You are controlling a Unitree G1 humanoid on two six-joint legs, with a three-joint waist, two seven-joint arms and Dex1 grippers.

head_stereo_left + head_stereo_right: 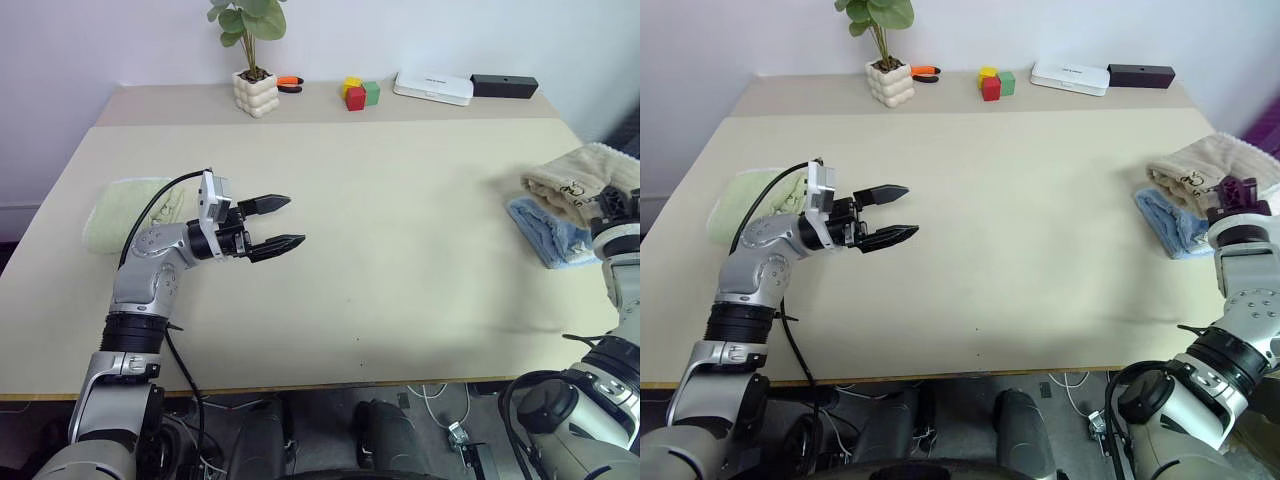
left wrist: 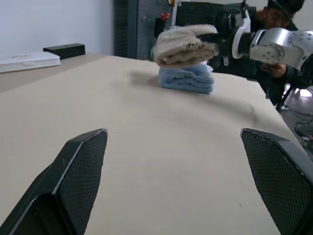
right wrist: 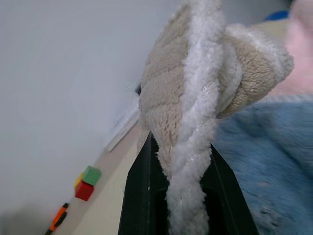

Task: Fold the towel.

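The beige towel (image 1: 572, 178) is held up bunched and folded at the table's right edge, above a light blue towel (image 1: 545, 238). My right gripper (image 1: 1230, 192) is at its near side, shut on a fold of the towel (image 3: 171, 93) with white corded edging. The blue cloth (image 3: 264, 161) shows just beside that fold. My left gripper (image 1: 296, 220) hangs open above the bare table left of centre, pointing across toward the towel (image 2: 183, 44), nothing between its fingers (image 2: 83, 166).
A pale green towel (image 1: 128, 205) lies folded at the table's left edge, behind my left arm. Along the back stand a potted plant (image 1: 255, 92), an orange tool (image 1: 289, 83), coloured blocks (image 1: 358, 93), a white box (image 1: 432, 87) and a black box (image 1: 504, 85). A person (image 2: 279, 19) sits beyond the right edge.
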